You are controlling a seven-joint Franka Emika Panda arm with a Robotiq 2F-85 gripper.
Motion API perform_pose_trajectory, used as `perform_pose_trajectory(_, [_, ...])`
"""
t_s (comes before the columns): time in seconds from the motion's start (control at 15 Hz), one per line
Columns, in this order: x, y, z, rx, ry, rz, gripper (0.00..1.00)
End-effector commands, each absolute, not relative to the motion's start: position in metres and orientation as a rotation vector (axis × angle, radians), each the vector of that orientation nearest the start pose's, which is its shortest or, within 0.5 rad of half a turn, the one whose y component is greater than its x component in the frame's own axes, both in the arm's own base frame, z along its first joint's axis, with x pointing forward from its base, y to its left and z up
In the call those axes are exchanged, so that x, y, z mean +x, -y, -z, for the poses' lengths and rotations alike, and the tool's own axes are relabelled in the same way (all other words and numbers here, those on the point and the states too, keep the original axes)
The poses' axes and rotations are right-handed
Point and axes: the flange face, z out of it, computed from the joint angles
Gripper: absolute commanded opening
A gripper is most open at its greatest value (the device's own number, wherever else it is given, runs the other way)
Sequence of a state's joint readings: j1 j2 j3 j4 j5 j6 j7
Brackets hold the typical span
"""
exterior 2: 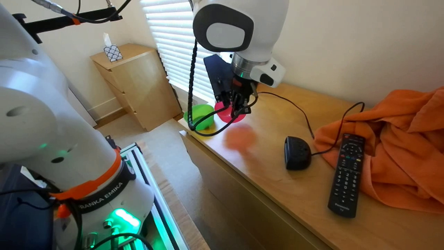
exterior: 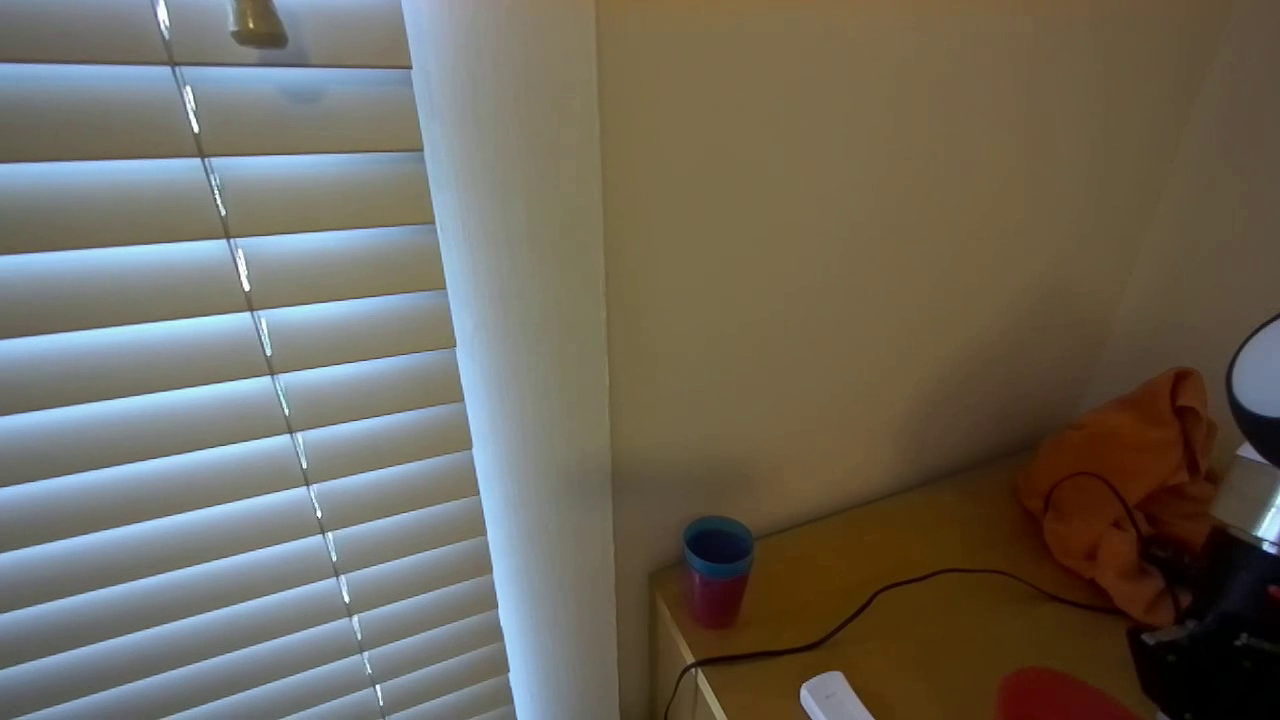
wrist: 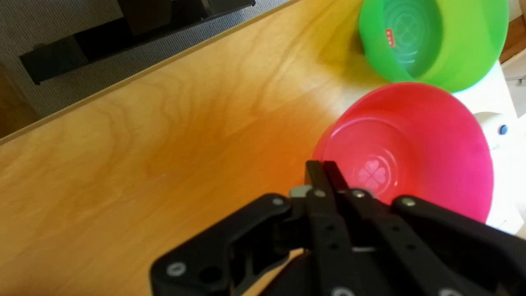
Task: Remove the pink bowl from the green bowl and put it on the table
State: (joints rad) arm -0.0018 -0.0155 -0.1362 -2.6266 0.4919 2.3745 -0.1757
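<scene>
Fingers (wrist: pixel 316 176) tight on rim of pink bowl (wrist: pixel 411 135) — green bowl (wrist: pixel 435 45) near, open tabletop (wrist: pixel 172 164) to the edge.

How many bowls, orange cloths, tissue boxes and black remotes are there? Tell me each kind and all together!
Bowls: 2, the pink bowl and the green bowl
Orange cloth: 1
Tissue box: 1
Black remote: 1
Total: 5

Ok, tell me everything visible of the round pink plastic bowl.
The round pink bowl looks like thin, glossy plastic, with a pale clover mark inside its base. The wrist view looks into its open side. The black gripper pinches its rim. It is out of the round green plastic bowl, beside it, and seems to hang above the light wooden table; whether the bowls touch is unclear.
</scene>
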Motion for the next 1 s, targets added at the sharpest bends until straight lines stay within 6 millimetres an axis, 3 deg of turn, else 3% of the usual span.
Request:
perform_pose_trajectory(0.0, [0.405,0.047,-0.229,-2.782,-0.579,-0.267,0.29])
perform_pose_trajectory(0.27, [0.400,0.045,-0.233,-2.800,-0.651,-0.231,0.58])
perform_pose_trajectory(0.53, [0.375,0.037,-0.271,-2.881,-0.714,0.049,0.87])
perform_pose_trajectory(0.6, [0.403,0.045,-0.247,-2.855,-0.690,-0.088,0.69])
perform_pose_trajectory(0.73, [0.393,0.039,-0.262,-2.875,-0.699,-0.001,0.85])
perform_pose_trajectory(0.93, [0.384,0.037,-0.272,-2.872,-0.695,0.032,0.87])
